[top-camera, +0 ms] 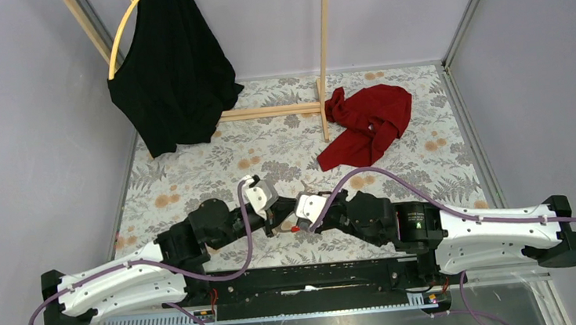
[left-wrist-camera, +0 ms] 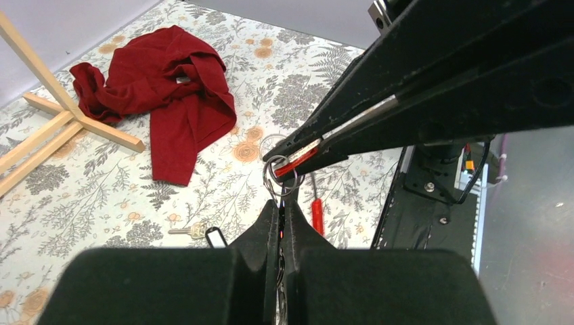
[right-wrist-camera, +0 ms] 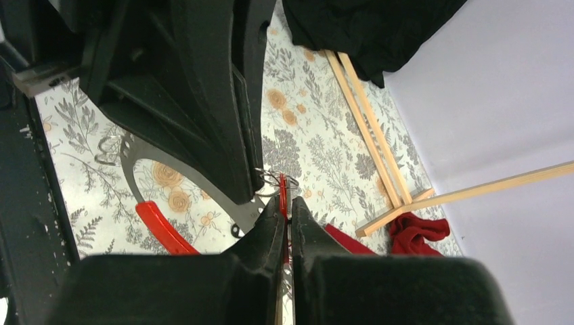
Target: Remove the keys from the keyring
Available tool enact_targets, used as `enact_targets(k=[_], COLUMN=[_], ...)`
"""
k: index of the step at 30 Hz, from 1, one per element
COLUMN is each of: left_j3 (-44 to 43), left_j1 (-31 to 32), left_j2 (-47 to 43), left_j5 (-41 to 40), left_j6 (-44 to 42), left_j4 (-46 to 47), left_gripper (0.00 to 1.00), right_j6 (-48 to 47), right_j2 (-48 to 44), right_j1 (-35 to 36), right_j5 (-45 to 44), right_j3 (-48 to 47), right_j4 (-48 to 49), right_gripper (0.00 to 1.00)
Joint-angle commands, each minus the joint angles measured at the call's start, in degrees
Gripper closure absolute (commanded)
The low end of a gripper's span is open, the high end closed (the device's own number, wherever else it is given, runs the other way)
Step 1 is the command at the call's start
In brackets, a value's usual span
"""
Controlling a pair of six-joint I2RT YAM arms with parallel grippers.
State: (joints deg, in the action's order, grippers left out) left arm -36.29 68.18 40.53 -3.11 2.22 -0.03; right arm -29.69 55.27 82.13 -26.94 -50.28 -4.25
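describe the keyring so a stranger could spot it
On the floral table, look near the front edge, where the left tool and right tool meet tip to tip. The keyring is the thin grey wire loop pinched between them, raised off the table, unlike the loose key lying flat.

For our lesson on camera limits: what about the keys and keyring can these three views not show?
- Left wrist view: anything below the keyring is hidden by the left gripper's fingers.
- Right wrist view: red piece in the right gripper, mostly covered by its fingers.
- Top view: the keyring is too small to read.
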Motion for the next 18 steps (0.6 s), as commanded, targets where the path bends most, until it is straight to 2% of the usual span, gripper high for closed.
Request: enact_targets(k=[1,6,12,18], left_j3=[-1.9,-1.2,-1.1,-0.8], left_j1=[-0.7,-0.6,-0.6,-0.6], left_j2=[-1.2,-2.9,-3.2,-4.0], left_j5=[-3.3,-2.7,-4.0,-1.7], left_j6=[-5.4,-8.0,-5.4,-5.8], left_j4=[-2.9,-3.2,-2.6,-2.8], left_gripper=[1.0,1.0,1.0,1.0], right_j6=[3.5,5.4,5.4,3.6], right_j2=[-1.5,-1.4,-0.4,1.4], right_j1=[0.1,0.0,0.1,0.0], right_j5=[1.5,3.9,3.7,2.2], right_j3=[-5.2,-5.9,-5.8,-6.8], right_j4=[-6.4,-9.0,-9.8,-12.1], right_gripper=[1.0,1.0,1.0,1.0])
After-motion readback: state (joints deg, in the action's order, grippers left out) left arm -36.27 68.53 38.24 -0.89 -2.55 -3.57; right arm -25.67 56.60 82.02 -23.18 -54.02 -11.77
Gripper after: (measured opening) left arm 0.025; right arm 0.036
